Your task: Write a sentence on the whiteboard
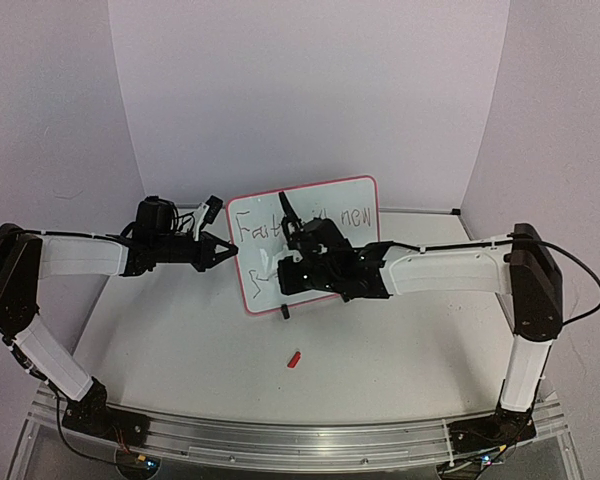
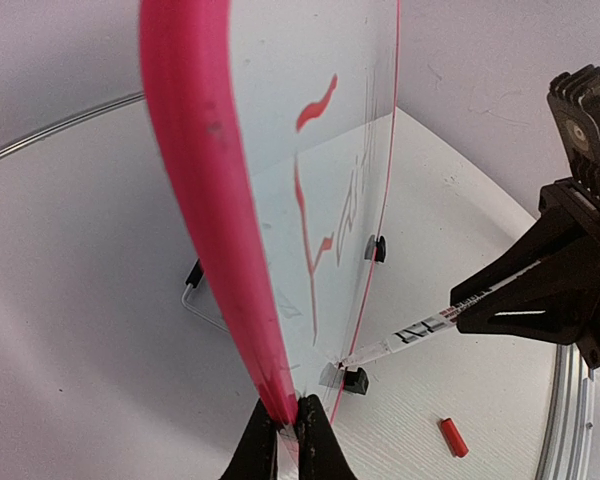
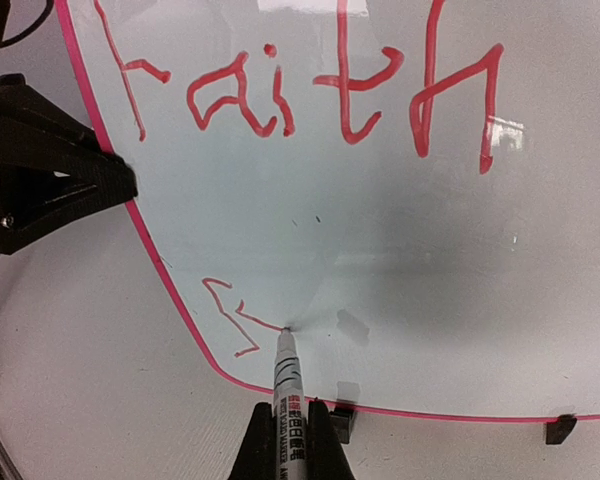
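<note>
Left claw (image 2: 288,428) clamped tight on side rim of whiteboard (image 3: 380,240). Right claw (image 3: 290,432) closed on marker (image 3: 285,375), tip touching lower-left corner, under the writing (image 3: 310,90).

One whiteboard (image 1: 330,198), one marker (image 3: 286,385), one cap (image 1: 294,358)

Mid-frame, the left gripper (image 1: 230,250) clamps the whiteboard's (image 1: 352,200) left edge and the right gripper (image 1: 282,272), gripping a marker (image 3: 286,370), crowds its front. Lower centre, open table (image 1: 180,340) surrounds 1 red cap (image 1: 294,358).
</note>
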Robot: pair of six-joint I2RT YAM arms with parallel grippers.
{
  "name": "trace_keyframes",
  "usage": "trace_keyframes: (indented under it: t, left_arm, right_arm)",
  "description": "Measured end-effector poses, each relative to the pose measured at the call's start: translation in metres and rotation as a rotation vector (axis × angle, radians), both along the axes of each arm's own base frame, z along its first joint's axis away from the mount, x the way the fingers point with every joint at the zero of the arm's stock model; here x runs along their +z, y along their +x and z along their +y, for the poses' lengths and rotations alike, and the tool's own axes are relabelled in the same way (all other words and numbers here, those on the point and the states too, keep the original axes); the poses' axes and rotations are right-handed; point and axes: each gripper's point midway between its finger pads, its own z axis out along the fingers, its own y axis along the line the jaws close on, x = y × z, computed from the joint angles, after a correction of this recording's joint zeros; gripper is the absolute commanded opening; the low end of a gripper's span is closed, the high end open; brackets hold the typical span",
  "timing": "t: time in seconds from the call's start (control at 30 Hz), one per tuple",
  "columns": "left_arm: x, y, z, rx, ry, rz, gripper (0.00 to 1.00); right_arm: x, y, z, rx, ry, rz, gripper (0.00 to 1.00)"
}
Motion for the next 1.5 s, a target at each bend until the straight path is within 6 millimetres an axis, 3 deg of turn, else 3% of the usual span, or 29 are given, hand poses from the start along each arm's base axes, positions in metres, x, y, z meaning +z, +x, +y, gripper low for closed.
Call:
trace_keyframes:
  t: [0.33,0.6,0.83,1.5]
  left_arm:
    - [0.0,0.0,0.0,-0.002,0.0,0.0,0.0]
    - [0.0,0.0,0.0,-0.002,0.0,0.0,0.0]
    - [0.0,0.0,0.0,-0.002,-0.001,0.0,0.0]
    - [0.0,0.0,0.0,-0.002,0.0,0.0,0.0]
  right_arm:
    - [0.004,-0.002,-0.004,0.014,-0.009,0.0,0.0]
    - [0.039,-0.006,-0.01,0.035,0.053,-0.025,0.0]
    - [0.049,-0.002,-0.001,0.053,0.068,-0.043,0.0]
    - [0.015,0.001,0.009,0.064,0.016,-0.001,0.0]
